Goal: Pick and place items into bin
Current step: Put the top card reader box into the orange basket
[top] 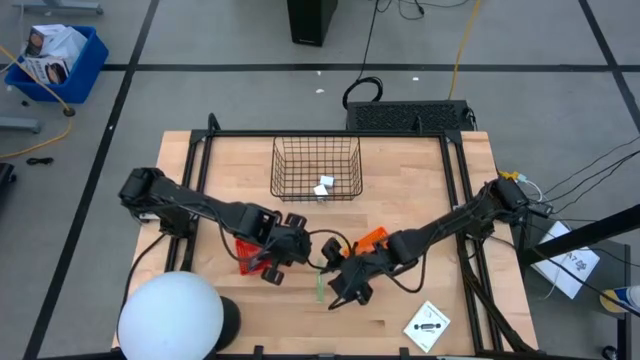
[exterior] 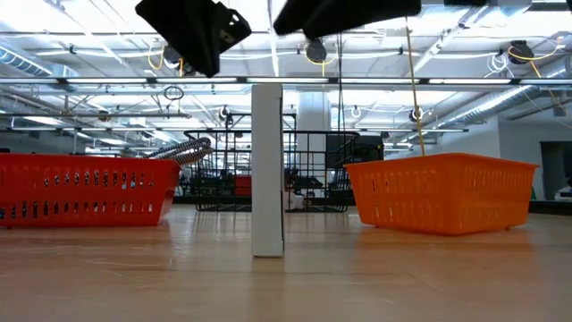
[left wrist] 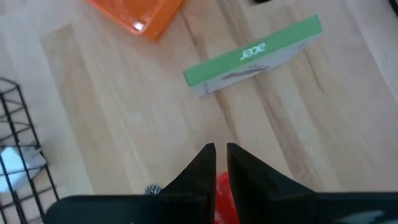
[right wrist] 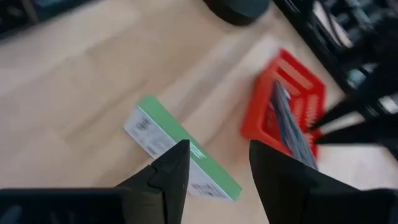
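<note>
My left gripper (top: pixel 275 258) hovers shut above a red basket (top: pixel 248 256); its fingers (left wrist: pixel 205 163) nearly touch each other. My right gripper (top: pixel 345 285) hangs open above a green-and-white box (right wrist: pixel 180 158) that stands on edge on the table (exterior: pixel 267 170). A grey bundle of braided cable lies in the red basket (right wrist: pixel 289 102). One white card with a black part (top: pixel 428 325) lies flat near the table's near right corner. Two small white items sit in the black wire bin (top: pixel 315 168).
An orange basket (top: pixel 370 240) stands to the right of the two grippers, toward the far side. A large white dome (top: pixel 170 315) sits at the near left corner. A black frame rail (top: pixel 455 200) borders the work area. Bare wood lies between the bin and the baskets.
</note>
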Available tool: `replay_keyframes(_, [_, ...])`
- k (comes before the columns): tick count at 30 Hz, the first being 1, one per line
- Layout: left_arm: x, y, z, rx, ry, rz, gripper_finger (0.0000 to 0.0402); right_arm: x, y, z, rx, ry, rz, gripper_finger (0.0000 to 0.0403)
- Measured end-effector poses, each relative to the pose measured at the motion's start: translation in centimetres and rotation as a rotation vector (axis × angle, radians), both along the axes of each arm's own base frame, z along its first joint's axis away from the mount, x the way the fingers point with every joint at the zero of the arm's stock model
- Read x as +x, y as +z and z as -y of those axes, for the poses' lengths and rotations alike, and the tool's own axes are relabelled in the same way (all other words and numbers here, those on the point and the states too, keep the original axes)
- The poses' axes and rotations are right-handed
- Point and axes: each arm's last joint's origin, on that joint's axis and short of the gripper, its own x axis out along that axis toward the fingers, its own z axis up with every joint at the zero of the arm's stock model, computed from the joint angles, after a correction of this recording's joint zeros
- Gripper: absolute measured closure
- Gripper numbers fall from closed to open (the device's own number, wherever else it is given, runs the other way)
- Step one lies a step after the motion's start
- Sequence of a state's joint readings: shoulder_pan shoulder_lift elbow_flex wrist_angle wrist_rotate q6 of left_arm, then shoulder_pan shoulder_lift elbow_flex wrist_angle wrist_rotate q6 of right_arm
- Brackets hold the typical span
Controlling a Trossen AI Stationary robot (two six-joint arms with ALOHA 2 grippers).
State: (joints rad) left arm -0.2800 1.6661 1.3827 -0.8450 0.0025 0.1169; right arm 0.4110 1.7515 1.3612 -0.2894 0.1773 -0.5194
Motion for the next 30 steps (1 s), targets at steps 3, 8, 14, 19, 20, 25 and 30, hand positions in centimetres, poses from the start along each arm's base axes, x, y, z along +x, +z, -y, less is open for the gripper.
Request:
replay_keyframes(3, [-0.6, 0.8, -0.2, -0.02, 0.025, 0.008, 0.0355, 0.3, 0.4, 0.6, 0.031, 0.036, -0.025, 0.0242])
replay_keyframes(8, [-1.7, 3.6, 0.1, -0.089, -0.054, 0.136, 0.0355, 0.7, 0.4, 2.0, 0.004, 0.029, -0.047, 0.0242])
replay_keyframes(14, [-3.2, 7.3, -0.4, -0.228, -0.203, 0.306, 0.0355, 1.0, 0.4, 3.0, 0.033, 0.068, -0.06, 0.0243])
replay_keyframes(19, [-4.3, 8.1, -1.7, -0.284, -0.233, 0.401, 0.0355, 1.2, 0.2, 3.2, 0.042, 0.092, -0.065, 0.0243])
replay_keyframes(20, [-4.6, 7.9, -2.1, -0.295, -0.231, 0.423, 0.0355, 1.3, 0.1, 3.2, 0.039, 0.095, -0.067, 0.0243])
replay_keyframes(25, [-6.4, 6.4, -4.2, -0.351, -0.186, 0.537, 0.0355, 2.4, -0.8, 2.9, 0.023, 0.127, -0.121, 0.0243])
replay_keyframes(30, [-8.2, 5.1, -5.3, -0.392, -0.123, 0.645, 0.0355, 3.8, -1.1, 2.9, -0.015, 0.144, -0.181, 0.0243])
